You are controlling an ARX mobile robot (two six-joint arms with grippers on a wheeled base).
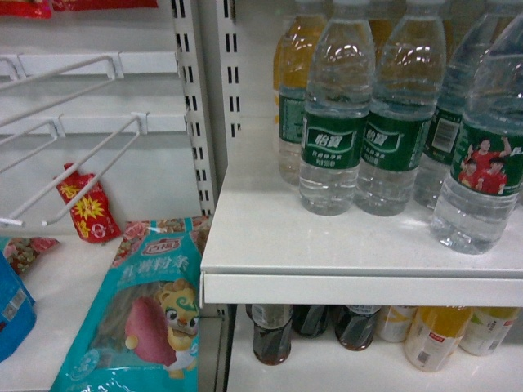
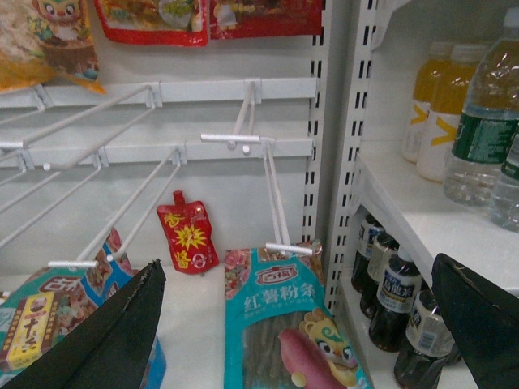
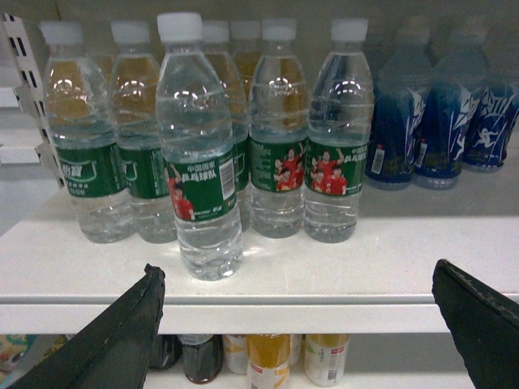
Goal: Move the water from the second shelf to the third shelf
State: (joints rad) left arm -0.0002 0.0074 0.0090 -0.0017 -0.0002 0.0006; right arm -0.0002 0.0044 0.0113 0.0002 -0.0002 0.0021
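Note:
Several bottles of water [image 3: 199,154] with green labels stand on a white shelf [image 3: 324,316]. One of them stands forward of the row, near the shelf's front edge. The same bottles [image 1: 482,163] show at the upper right of the head view. My right gripper [image 3: 296,320] is open in front of that shelf's edge, short of the bottles, with nothing between its fingers [image 3: 113,340]. My left gripper [image 2: 296,324] is open over the snack bay to the left and holds nothing. Neither gripper appears in the head view.
The shelf below holds dark bottles [image 1: 271,333] and yellow drinks [image 1: 437,335]. Blue-labelled bottles [image 3: 442,121] stand right of the water, orange drinks [image 2: 442,109] behind it. A slotted upright [image 1: 196,106] divides the bays. At left are wire hooks [image 1: 90,171], a teal snack bag [image 1: 139,310] and a red pouch [image 1: 88,208].

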